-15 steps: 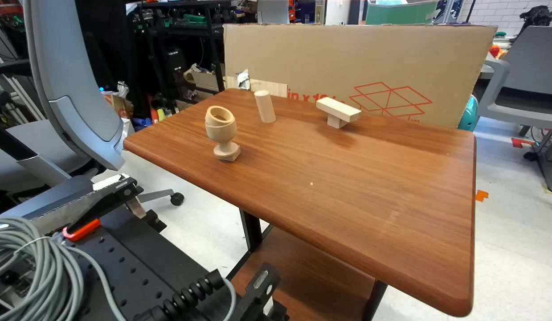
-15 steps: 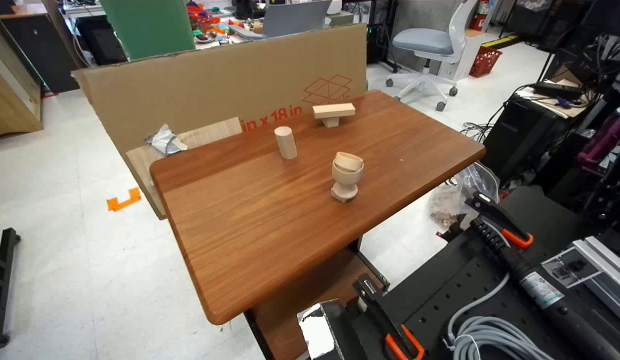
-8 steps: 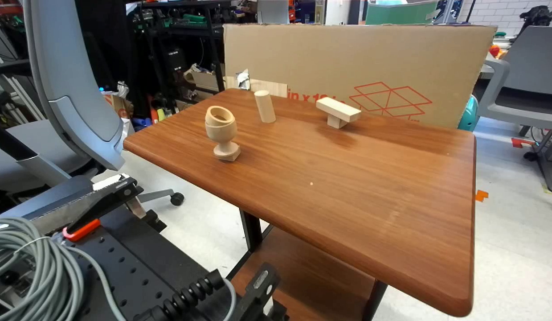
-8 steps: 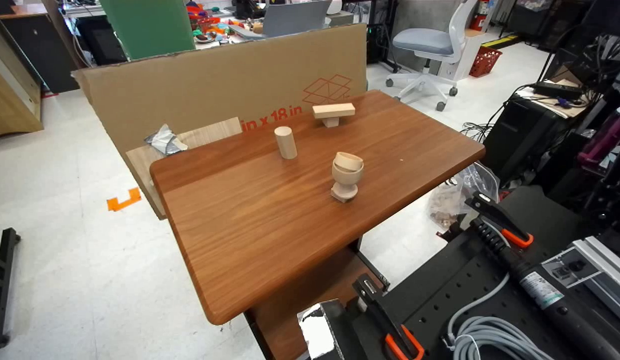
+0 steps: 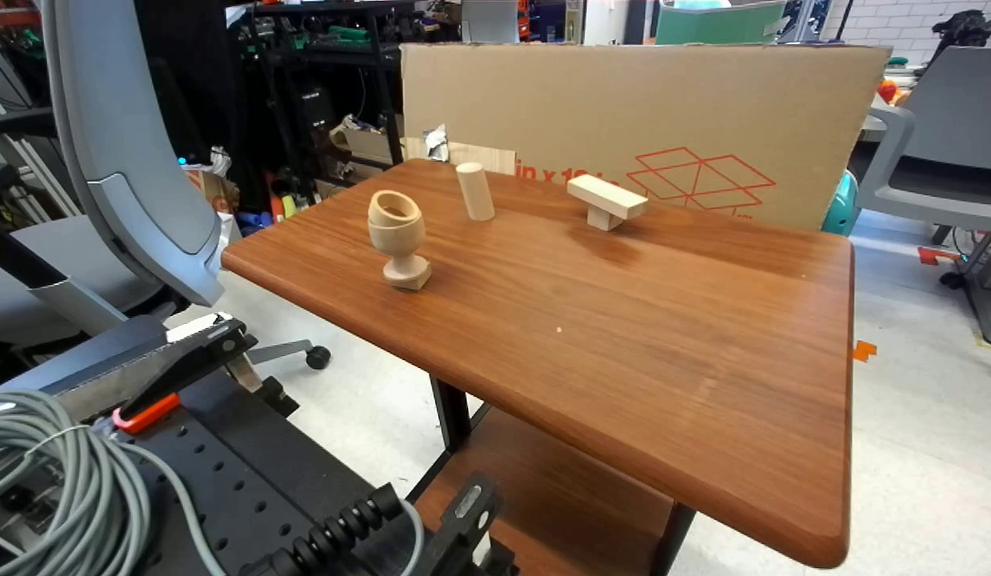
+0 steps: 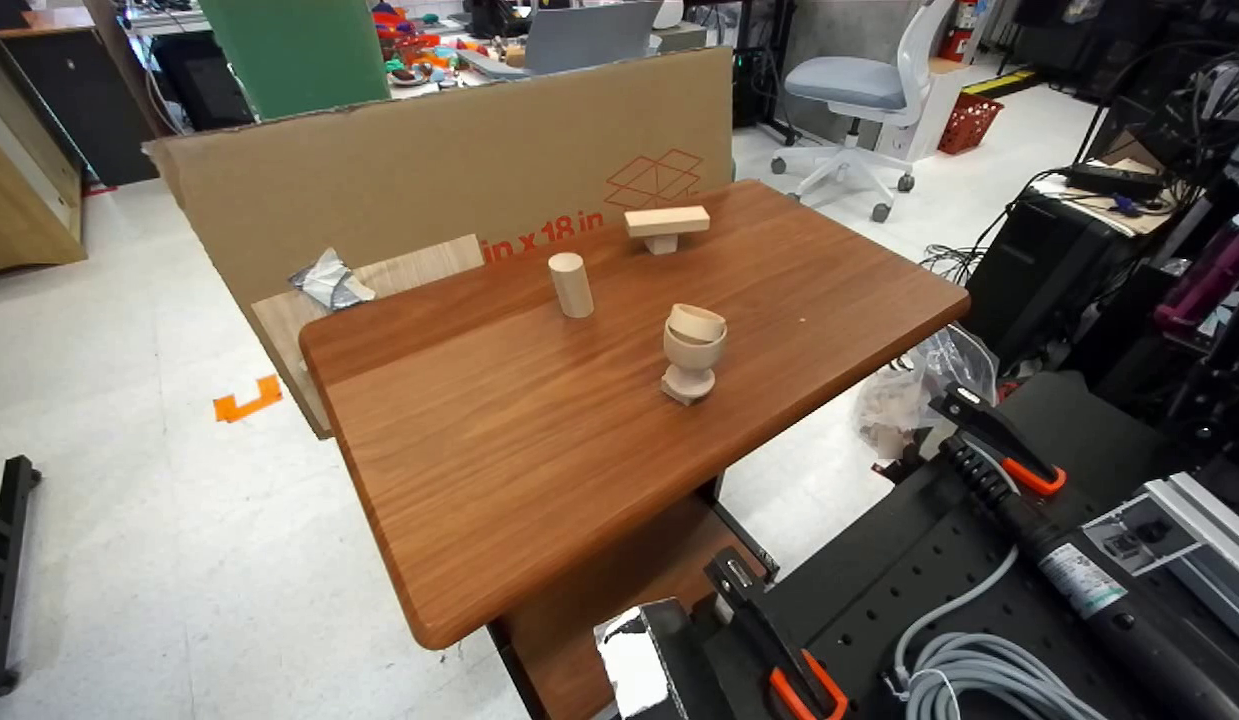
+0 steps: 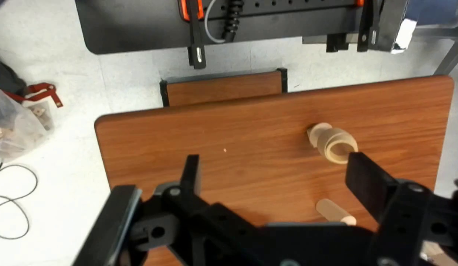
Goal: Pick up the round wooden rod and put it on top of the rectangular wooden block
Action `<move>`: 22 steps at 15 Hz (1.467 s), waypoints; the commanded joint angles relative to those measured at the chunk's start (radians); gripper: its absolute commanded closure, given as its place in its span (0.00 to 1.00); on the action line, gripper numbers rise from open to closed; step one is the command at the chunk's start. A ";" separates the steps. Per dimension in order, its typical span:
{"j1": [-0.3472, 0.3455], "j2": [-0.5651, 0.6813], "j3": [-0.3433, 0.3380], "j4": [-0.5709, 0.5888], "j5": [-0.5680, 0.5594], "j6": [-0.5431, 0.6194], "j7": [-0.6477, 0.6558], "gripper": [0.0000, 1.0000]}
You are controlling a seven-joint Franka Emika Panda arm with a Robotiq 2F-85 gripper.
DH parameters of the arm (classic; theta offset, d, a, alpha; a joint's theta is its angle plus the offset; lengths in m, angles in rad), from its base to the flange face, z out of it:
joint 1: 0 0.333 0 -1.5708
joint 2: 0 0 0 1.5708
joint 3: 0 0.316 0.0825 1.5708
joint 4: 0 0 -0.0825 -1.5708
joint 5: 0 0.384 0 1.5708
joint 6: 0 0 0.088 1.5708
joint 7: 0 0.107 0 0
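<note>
The round wooden rod (image 5: 475, 193) stands upright near the table's far edge; it also shows in an exterior view (image 6: 571, 287) and in the wrist view (image 7: 333, 210), partly covered by the gripper body. The rectangular wooden block (image 5: 608, 197) lies flat on a small wooden support, along the same far edge; it also shows in an exterior view (image 6: 667, 222). In the wrist view the block is hidden behind the gripper. My gripper (image 7: 275, 159) is open and empty, high above the table, with its fingers wide apart. It is out of view in both exterior views.
A wooden goblet-shaped cup (image 5: 399, 238) with a tilted ring in its mouth stands near the rod. A large cardboard sheet (image 5: 647, 104) rises behind the table (image 5: 623, 336). A black bench (image 6: 879, 600) with clamps and coiled cable stands before the table.
</note>
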 commanded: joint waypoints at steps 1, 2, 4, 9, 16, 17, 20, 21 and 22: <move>0.025 0.146 0.099 0.132 0.001 0.070 0.118 0.00; 0.031 0.178 0.130 0.157 -0.017 0.091 0.157 0.00; 0.042 0.238 0.185 0.198 -0.052 0.138 0.231 0.00; 0.080 0.381 0.265 0.304 -0.164 0.227 0.358 0.00; 0.141 0.578 0.273 0.479 -0.317 0.291 0.440 0.00; 0.150 0.604 0.272 0.498 -0.324 0.296 0.436 0.00; 0.170 0.661 0.275 0.544 -0.323 0.291 0.393 0.00; 0.175 0.674 0.277 0.555 -0.318 0.289 0.376 0.00; 0.180 0.689 0.281 0.569 -0.308 0.284 0.358 0.00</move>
